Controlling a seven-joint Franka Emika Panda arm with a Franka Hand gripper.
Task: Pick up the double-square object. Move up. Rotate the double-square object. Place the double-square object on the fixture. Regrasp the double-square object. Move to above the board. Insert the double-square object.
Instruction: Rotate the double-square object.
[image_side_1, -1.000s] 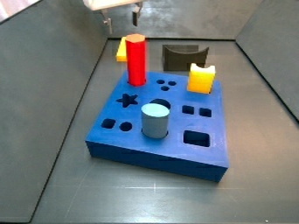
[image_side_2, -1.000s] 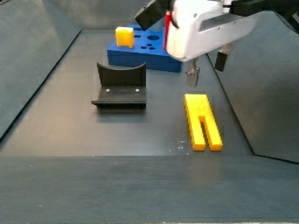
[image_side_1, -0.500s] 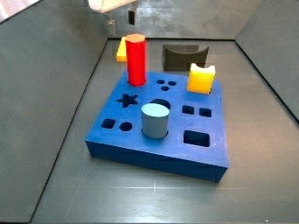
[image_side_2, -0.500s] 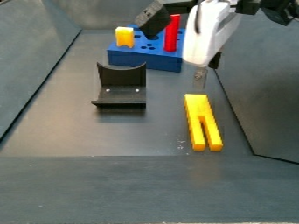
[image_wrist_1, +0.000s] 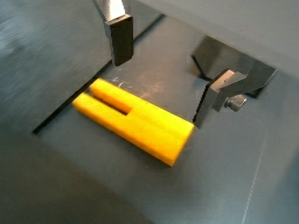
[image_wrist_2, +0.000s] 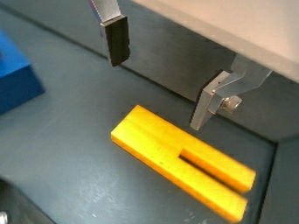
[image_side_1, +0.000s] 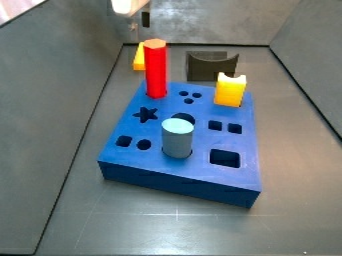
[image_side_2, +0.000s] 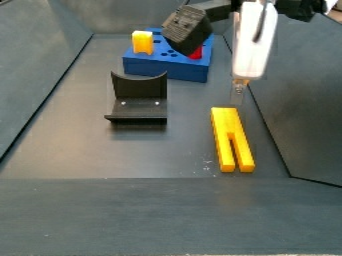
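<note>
The double-square object (image_side_2: 231, 137) is a long yellow bar lying flat on the dark floor, its slotted end toward the near edge. It also shows in both wrist views (image_wrist_1: 135, 118) (image_wrist_2: 181, 162), and only its far end (image_side_1: 138, 57) shows behind the red peg. My gripper (image_side_2: 239, 88) hangs open and empty just above the bar's solid far end. In both wrist views the gripper (image_wrist_1: 163, 74) (image_wrist_2: 160, 74) has nothing between its fingers (image_wrist_1: 121, 41) (image_wrist_2: 114, 41), and the bar lies beyond their tips. The fixture (image_side_2: 136, 97) stands left of the bar. The blue board (image_side_1: 181, 150) lies beyond.
On the board stand a red hexagonal peg (image_side_1: 155, 68), a short yellow notched peg (image_side_1: 231, 90) and a grey-blue cylinder (image_side_1: 178, 137). The fixture (image_side_1: 207, 65) also shows behind the board. Sloping dark walls (image_side_2: 40, 90) close in the floor on both sides.
The gripper has turned about its vertical axis without shifting. The bar, the fixture and the board have not moved.
</note>
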